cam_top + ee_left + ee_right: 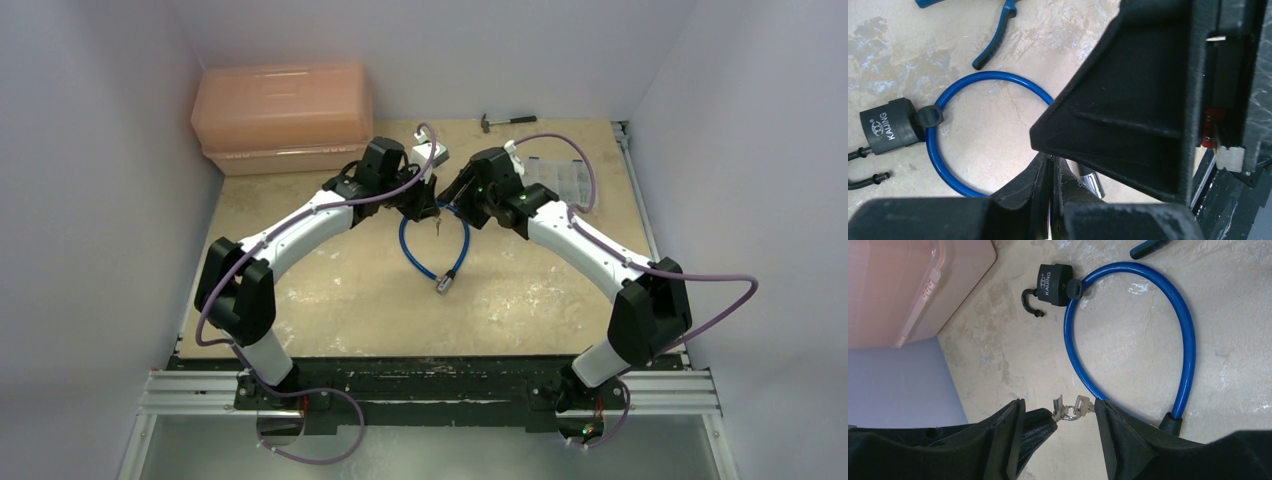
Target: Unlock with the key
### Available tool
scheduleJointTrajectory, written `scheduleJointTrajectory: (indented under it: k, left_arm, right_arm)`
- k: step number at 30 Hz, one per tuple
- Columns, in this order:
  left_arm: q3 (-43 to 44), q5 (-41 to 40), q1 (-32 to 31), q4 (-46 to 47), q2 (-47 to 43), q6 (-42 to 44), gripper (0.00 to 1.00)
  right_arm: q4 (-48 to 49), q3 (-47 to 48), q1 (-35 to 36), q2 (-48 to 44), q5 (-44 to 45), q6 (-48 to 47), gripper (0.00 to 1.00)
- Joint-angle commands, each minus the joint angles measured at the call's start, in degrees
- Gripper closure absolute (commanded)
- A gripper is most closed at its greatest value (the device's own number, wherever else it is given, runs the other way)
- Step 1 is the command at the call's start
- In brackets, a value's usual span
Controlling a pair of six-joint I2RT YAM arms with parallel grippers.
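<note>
Well, the key (1074, 288) sat at the bottom end of the padlock (1052, 284), and its black head touched the cable (1188, 335). It looked pushed into the keyhole, which is where it must be to turn. The shackle (1028, 299) stuck out like a hook with one end free, so I think the lock was open or nearly so. The padlock lay on the bench (1128, 355), between the cable loop and the box (908, 285) at the far left.

The left jaws were shut tight on a small ring of spare keys (1069, 409), and the ring hung off the bench. The right jaws stood partly open and held nothing. The spare keys hung in the gap between them, maybe so that they could be passed across.

The left arm (300, 225) and right arm (585, 245) both reached in from the near corners with bent elbows. Their wrists met tip to tip over the cable, at the far middle of the bench.
</note>
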Motion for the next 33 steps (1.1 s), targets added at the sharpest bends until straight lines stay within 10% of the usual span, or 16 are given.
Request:
scheduleJointTrajectory:
  k: [1, 14, 29, 33]
  left_arm:
    - [0.1, 2.0, -0.5, 1.6, -3.1, 1.3, 1.0]
    - [0.1, 1.8, -0.7, 1.8, -3.3, 1.2, 1.0]
    - [0.2, 1.3, -0.8, 1.9, -3.2, 1.1, 1.0]
    - [0.1, 1.3, -0.8, 1.8, -3.3, 1.1, 1.0]
  right_arm:
    - [1.4, 2.5, -0.7, 0.1, 2.3, 0.6, 0.39]
    - [2.7, 2.2, -0.8, 1.9, -1.2, -1.1, 0.52]
    - [5.5, 0.7, -0.8, 1.7, -3.8, -1.9, 1.0]
    - [6.0, 0.1, -0.8, 1.8, -4.5, -2.4, 1.0]
